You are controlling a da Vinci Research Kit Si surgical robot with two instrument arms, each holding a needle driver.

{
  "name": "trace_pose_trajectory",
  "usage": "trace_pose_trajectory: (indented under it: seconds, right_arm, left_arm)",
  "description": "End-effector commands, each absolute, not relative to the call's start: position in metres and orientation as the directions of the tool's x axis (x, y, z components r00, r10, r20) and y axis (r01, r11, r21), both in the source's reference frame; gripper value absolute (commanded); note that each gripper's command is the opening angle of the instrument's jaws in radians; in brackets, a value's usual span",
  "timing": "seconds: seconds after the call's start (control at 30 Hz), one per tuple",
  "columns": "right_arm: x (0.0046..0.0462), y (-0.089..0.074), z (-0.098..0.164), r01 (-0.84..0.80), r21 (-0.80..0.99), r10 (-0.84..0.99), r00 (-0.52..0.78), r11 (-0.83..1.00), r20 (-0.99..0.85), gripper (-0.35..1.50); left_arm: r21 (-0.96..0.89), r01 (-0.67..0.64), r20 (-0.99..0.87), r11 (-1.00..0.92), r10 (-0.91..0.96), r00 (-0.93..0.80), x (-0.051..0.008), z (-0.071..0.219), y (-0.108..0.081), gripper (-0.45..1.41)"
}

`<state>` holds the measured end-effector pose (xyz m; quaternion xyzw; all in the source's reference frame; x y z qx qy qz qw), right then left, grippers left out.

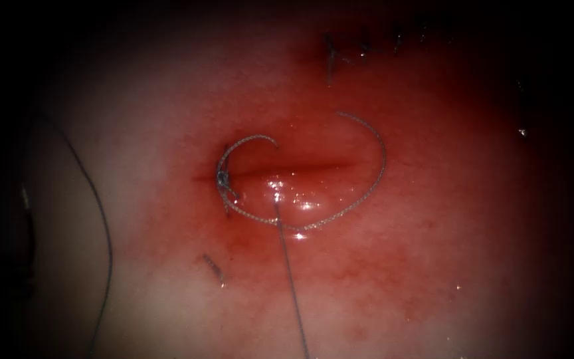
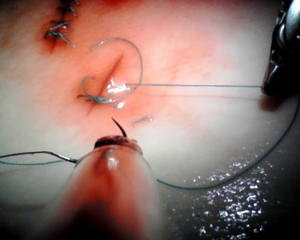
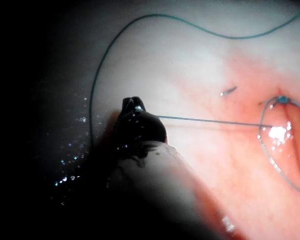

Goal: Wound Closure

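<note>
The cut (image 1: 300,166) lies across the tissue (image 1: 433,252), with a knot (image 1: 222,178) at its left end. A loose loop of thread (image 1: 381,159) curls around the cut. One strand (image 1: 290,266) runs straight from the cut toward the picture's lower edge. My right tool (image 3: 134,103) is shut on that strand (image 3: 215,121) and holds it taut, away from the cut. My left tool (image 2: 116,142) is shut on the curved needle (image 2: 120,128) near mid-curve. The needle's tip points up, free of the tissue, and its tail end (image 2: 60,156) trails thread. The right tool (image 2: 272,80) also appears in the left wrist view.
Older stitches (image 1: 330,53) sit above and to the right of the cut. A short cut end of thread (image 1: 212,264) lies below the knot. Slack thread (image 1: 104,233) curves over the pale tissue at the left. Red fluid (image 1: 293,196) glistens along the cut.
</note>
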<state>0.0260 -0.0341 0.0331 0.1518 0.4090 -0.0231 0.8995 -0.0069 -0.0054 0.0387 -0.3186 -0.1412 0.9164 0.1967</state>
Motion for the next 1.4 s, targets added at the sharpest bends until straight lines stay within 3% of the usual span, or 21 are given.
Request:
trace_pose_trajectory:
  seconds: [0.03,0.2,0.23,0.27,0.3,0.33,0.4,1.07,1.4]
  right_arm:
    - [0.0267,-0.036,0.033,0.178,0.257,0.079,0.659,0.950,-0.748,-0.35]
    - [0.0271,-0.035,0.032,0.198,0.272,0.088,0.636,0.942,-0.767,-0.35]
    - [0.0276,-0.033,0.032,0.146,0.231,0.102,0.593,0.962,-0.799,0.66]
    - [0.0277,-0.032,0.032,0.112,0.178,0.090,0.544,0.978,-0.834,1.18]
    - [0.0277,-0.031,0.033,0.073,0.124,0.071,0.497,0.990,-0.865,1.43]
    - [0.0277,-0.030,0.033,0.027,0.100,0.076,0.468,0.995,-0.880,1.48]
    - [0.0273,-0.028,0.033,-0.014,0.061,0.062,0.429,0.998,-0.901,1.48]
    - [0.0264,-0.017,0.045,-0.136,-0.036,0.039,0.509,0.990,-0.860,1.48]
    - [0.0275,-0.015,0.049,-0.213,0.027,0.136,0.516,0.977,-0.846,1.43]
  left_arm:
    - [-0.385,-0.269,-0.529,-0.883,0.450,-0.719,-0.0075,0.039,-0.006,-0.45]
    - [-0.385,-0.269,-0.529,-0.883,0.450,-0.719,-0.0075,0.039,-0.006,-0.45]
    - [-0.385,-0.269,-0.529,-0.883,0.450,-0.719,-0.0075,0.039,-0.006,-0.45]
    - [-0.385,-0.269,-0.529,-0.883,0.450,-0.719,-0.0075,0.039,-0.006,-0.45]
    - [-0.385,-0.269,-0.529,-0.883,0.450,-0.719,-0.0075,0.039,-0.006,-0.45]
    - [-0.385,-0.269,-0.529,-0.883,0.450,-0.719,-0.0075,0.039,-0.006,-0.45]
    - [-0.384,-0.269,-0.529,-0.883,0.450,-0.719,-0.0075,0.039,-0.006,-0.45]
    - [-0.384,-0.269,-0.529,-0.883,0.450,-0.720,-0.0074,0.039,-0.005,-0.45]
    - [-0.382,-0.270,-0.530,-0.884,0.449,-0.720,-0.0075,0.040,-0.006,-0.45]
